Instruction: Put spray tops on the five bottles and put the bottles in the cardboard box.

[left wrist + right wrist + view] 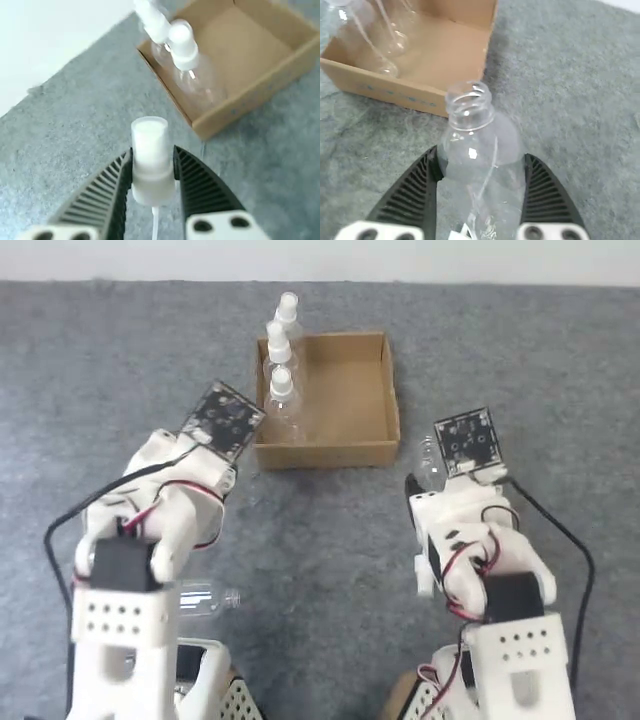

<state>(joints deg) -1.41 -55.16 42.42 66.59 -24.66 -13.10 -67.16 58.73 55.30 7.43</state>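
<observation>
My left gripper (152, 175) is shut on a white spray top (150, 155), held upright just short of the cardboard box's (345, 395) near left corner. My right gripper (480, 170) is shut on a clear open-necked bottle (475, 145), off the box's near right corner (430, 462). Three capped bottles (280, 390) stand in a row along the box's left wall, also seen as capped bottles (187, 60) from the left wrist. Another uncapped clear bottle (205, 598) lies on its side beside the left arm.
Grey carpet (330, 540) covers the table between the arms. The right part of the box floor (350, 390) is bare. The arm bases stand at the near edge.
</observation>
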